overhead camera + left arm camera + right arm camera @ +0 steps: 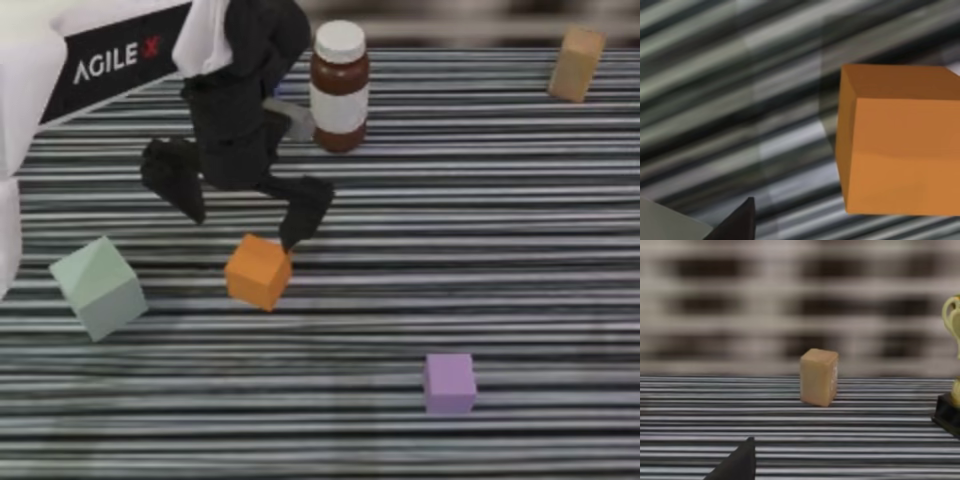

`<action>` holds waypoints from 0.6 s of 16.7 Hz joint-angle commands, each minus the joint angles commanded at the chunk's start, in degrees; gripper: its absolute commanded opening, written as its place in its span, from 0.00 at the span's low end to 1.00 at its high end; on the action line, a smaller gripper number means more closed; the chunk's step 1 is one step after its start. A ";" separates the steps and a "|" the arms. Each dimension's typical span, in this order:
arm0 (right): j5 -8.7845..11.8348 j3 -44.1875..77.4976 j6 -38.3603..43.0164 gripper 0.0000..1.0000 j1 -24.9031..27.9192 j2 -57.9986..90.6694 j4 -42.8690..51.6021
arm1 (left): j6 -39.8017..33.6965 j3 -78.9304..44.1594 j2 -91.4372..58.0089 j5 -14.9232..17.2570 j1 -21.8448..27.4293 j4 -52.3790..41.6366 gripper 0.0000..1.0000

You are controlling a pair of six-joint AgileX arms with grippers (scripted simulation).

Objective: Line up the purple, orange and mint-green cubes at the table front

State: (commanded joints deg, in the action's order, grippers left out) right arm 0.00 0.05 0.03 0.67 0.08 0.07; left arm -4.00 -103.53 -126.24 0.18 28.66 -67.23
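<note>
Orange cube (258, 271) skewed, corner toward table (520, 250) front

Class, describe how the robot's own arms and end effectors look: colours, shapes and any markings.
In the top view the left arm has white shells and a black panel lettered AGILEX in white, with a red X. Its wrist and left end effector are matte black, with two blunt, chunky fingers. The right arm is out of the top view; its wrist view shows only one dark pointed fingertip. No cables show.

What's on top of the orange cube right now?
Nothing rests on the orange cube; its top face is bare. The left gripper hangs open just behind it, one fingertip at its back corner. Whether they touch is unclear.
</note>
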 joint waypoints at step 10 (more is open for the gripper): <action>0.00 -0.05 -0.03 1.00 -0.10 -0.08 -0.07 | 0.18 4.18 -2.35 0.02 -0.11 6.47 1.00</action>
State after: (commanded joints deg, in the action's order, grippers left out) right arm 0.00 0.00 0.00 0.57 0.00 0.00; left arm -3.82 -99.35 -128.59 0.20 28.55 -60.76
